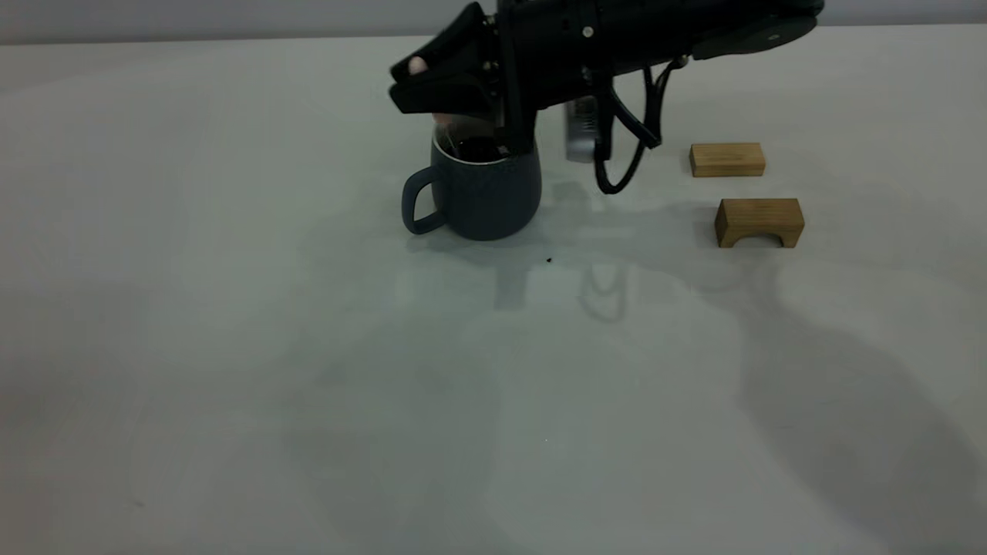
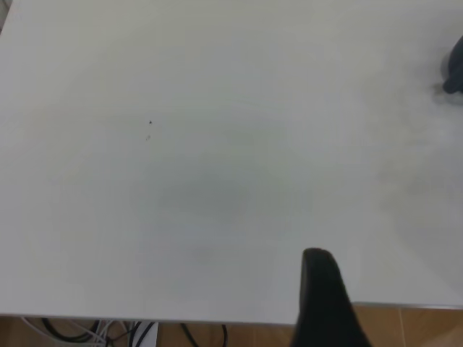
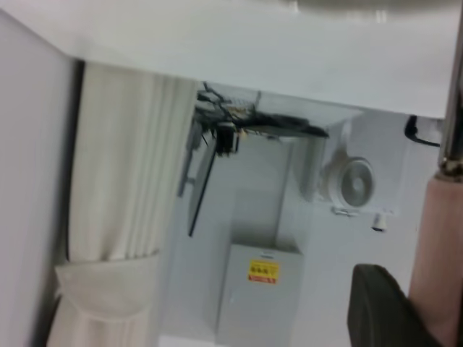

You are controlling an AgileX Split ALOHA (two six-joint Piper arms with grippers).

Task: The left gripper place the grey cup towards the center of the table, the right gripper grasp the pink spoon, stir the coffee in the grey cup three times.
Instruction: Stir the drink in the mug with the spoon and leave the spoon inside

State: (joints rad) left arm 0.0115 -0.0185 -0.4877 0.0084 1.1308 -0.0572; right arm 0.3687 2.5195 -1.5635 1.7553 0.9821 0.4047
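The grey cup (image 1: 480,189) stands on the table (image 1: 231,347) near its middle, handle toward the exterior view's left, with dark coffee (image 1: 480,149) inside. My right gripper (image 1: 432,89) hangs right over the cup's rim, shut on the pink spoon (image 1: 417,66); the spoon's lower end is blurred where it dips into the cup. In the right wrist view the pink handle (image 3: 438,246) lies against a black finger (image 3: 376,307). My left gripper (image 2: 376,311) is parked at the table's edge, open and holding nothing, with one finger (image 2: 322,289) showing. A sliver of the cup (image 2: 454,69) shows far off.
Two wooden blocks lie to the right of the cup: a flat one (image 1: 727,159) and an arched one (image 1: 759,222). The right arm (image 1: 655,31) reaches in from the upper right. A tiny dark speck (image 1: 549,260) sits in front of the cup.
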